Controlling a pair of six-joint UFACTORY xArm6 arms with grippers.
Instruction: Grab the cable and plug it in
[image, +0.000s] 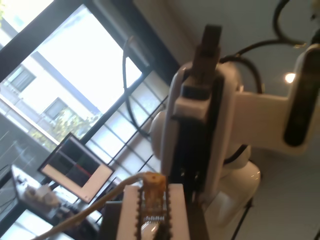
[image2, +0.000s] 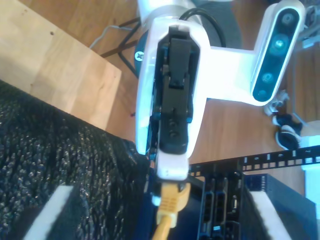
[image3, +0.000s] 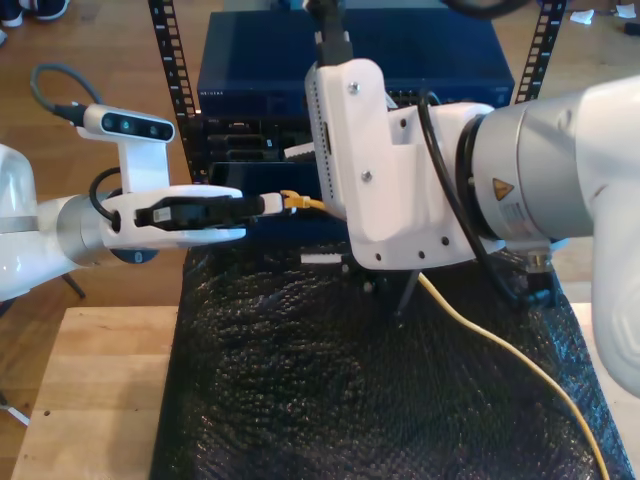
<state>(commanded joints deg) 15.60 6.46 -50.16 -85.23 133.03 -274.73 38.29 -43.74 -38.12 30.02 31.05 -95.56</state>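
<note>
Nearest, my second tool (image3: 331, 45) hangs with pads (image2: 52, 212) apart just beside my first tool (image3: 270, 203), which clamps the yellow network cable (image3: 505, 345) at its plug (image3: 292, 200) before the rack ports (image3: 240, 150); I'd square the plug up and push slowly.

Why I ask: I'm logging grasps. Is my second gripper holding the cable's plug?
No: the second wrist view shows the plug in my first gripper, with my second gripper open wide.
</note>
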